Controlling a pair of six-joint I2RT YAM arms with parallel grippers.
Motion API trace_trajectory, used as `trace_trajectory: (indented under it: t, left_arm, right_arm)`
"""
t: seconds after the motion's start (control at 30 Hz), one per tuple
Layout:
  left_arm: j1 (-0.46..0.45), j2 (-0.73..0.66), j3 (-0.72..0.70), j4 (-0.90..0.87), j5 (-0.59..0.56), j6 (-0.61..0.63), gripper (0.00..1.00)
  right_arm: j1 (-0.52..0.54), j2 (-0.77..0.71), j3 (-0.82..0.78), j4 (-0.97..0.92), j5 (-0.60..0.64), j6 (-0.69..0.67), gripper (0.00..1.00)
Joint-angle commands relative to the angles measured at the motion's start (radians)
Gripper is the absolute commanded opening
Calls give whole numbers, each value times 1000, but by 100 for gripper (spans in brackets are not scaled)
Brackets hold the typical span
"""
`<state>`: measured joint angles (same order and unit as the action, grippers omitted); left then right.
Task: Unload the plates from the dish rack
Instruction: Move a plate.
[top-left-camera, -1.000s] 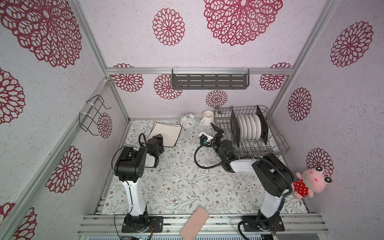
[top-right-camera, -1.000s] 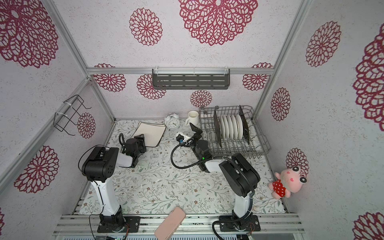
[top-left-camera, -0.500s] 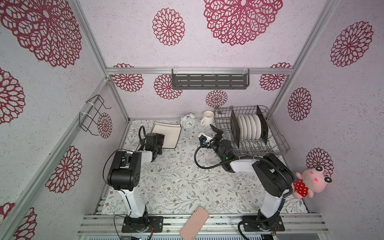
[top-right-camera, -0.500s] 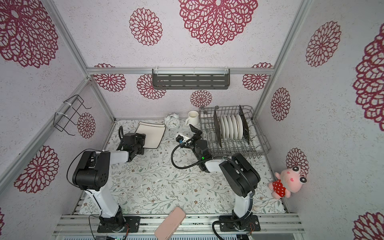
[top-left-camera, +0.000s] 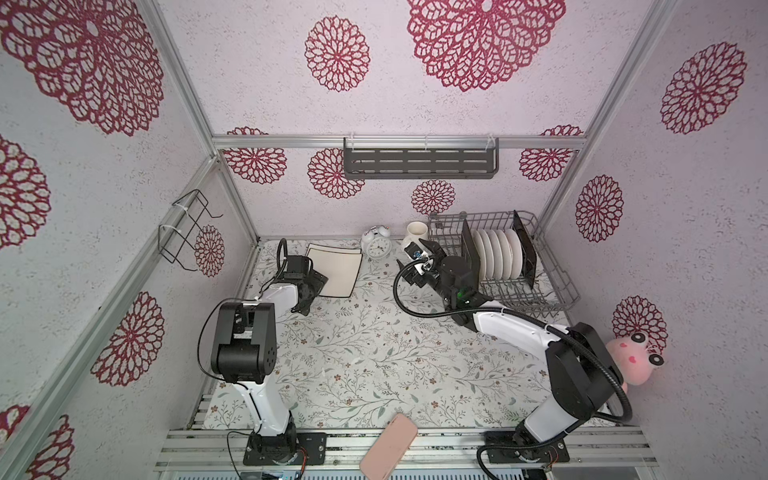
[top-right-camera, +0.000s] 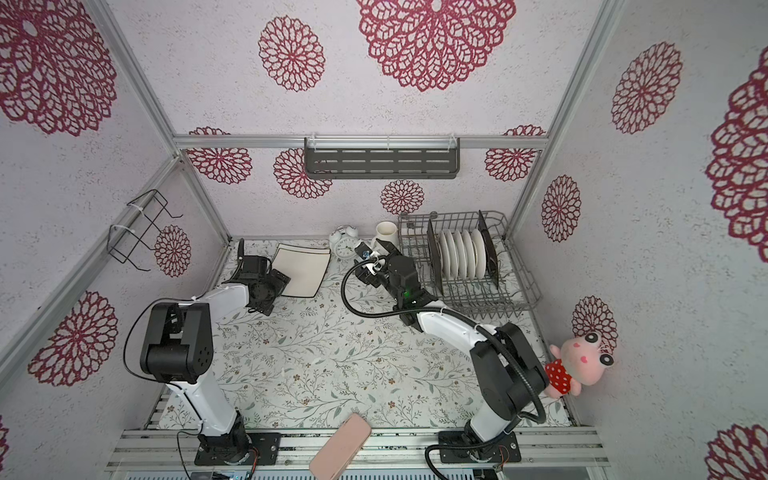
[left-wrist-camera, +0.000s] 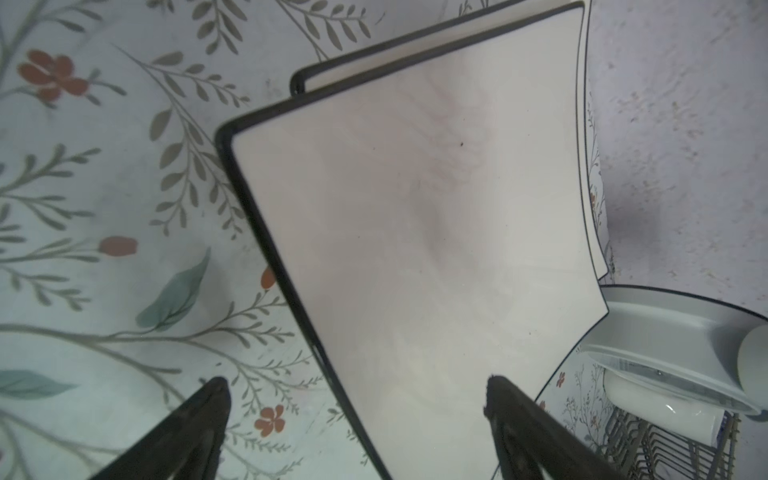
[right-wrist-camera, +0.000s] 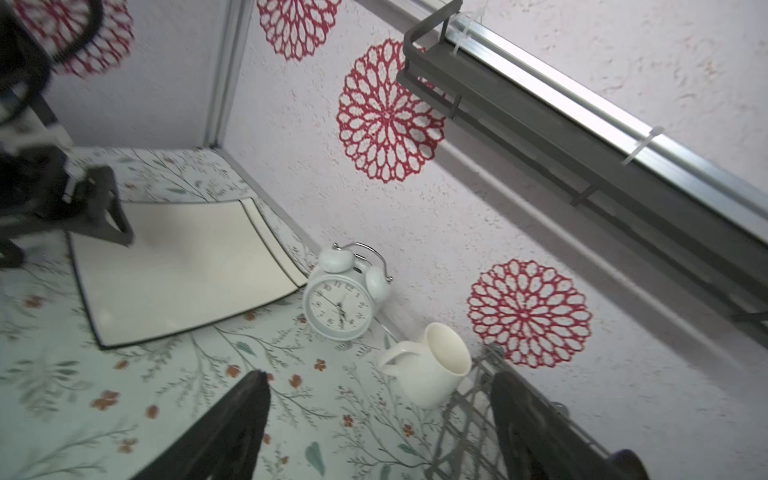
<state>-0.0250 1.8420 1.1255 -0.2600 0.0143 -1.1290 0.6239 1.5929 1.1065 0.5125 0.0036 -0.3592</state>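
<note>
Left fingers (left-wrist-camera: 195, 432) spread over plates (left-wrist-camera: 415, 249); right fingers (right-wrist-camera: 232, 428) spread beside dish rack (top-left-camera: 511, 295); arms outstretched.

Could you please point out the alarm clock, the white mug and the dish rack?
alarm clock (right-wrist-camera: 337, 307): right wrist view, its dial.
white mug (right-wrist-camera: 424, 380): right wrist view, its outer wall.
dish rack (top-left-camera: 559, 276): in a top view, its side wall.

Top views overlook everything from high; close wrist views share the square plates (left-wrist-camera: 415, 249).
</note>
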Motion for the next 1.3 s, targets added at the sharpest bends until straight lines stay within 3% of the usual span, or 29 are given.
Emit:
trace_trajectory:
  t: [0.0,0.13,0.3,0.73,1.03,1.27]
  left_arm:
    - [-1,-83,-20,-26,14,69,99]
    - [-2,-140,-49,-8,43,98,92]
    - [-13,-140,-70,56,123,72,74]
    - [-53,-14,-60,165,97,-27,73]
    - [-54,57,-16,230,74,-46,54]
    - [-53,108,8,254,72,-54,49]
  right_arm:
    - [-32,-77,33,-223,-217,316,79]
    - [-75,-153,-11,-241,-296,430,77]
    - [-95,-220,-20,-329,-275,442,74]
    - [-113,-254,-38,-377,-205,393,73]
    - [-127,-259,-77,-351,-187,394,72]
    - [-130,-276,-95,-350,-164,382,72]
